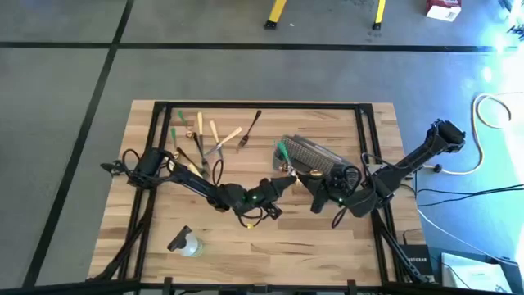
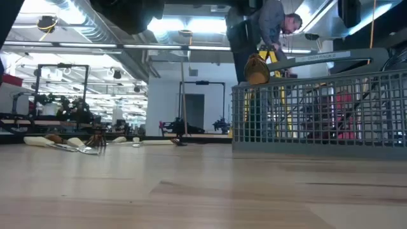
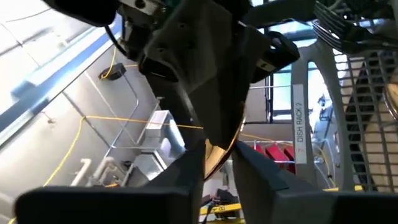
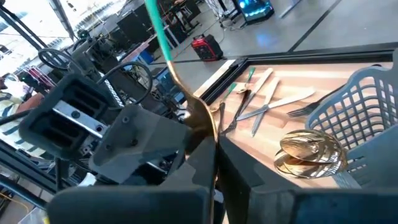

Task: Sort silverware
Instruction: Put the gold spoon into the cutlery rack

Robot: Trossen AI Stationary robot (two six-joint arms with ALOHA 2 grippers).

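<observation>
- Now I have both tools meeting just beside the mesh basket [image 1: 315, 153]: left tool [image 1: 284, 183] and right tool [image 1: 318, 193].
- Right tool pinches a gold-bowled, green-handled spoon [image 4: 198, 118]; left tool also looks pinched on it.
- Loose silverware [image 1: 209, 138] lies well left of the basket.
- Next, I judge, one tool releases and the other drops it in.

Both arms [image 1: 282, 187] [image 1: 327, 190] mid-table by mesh basket [image 1: 315, 153], silverware [image 1: 209, 139] scattered back-left, bottle [image 1: 184, 242] front

One text reads clearly — "DISH RACK" — printed lengthwise on the label on the mesh basket's grey handle.
</observation>
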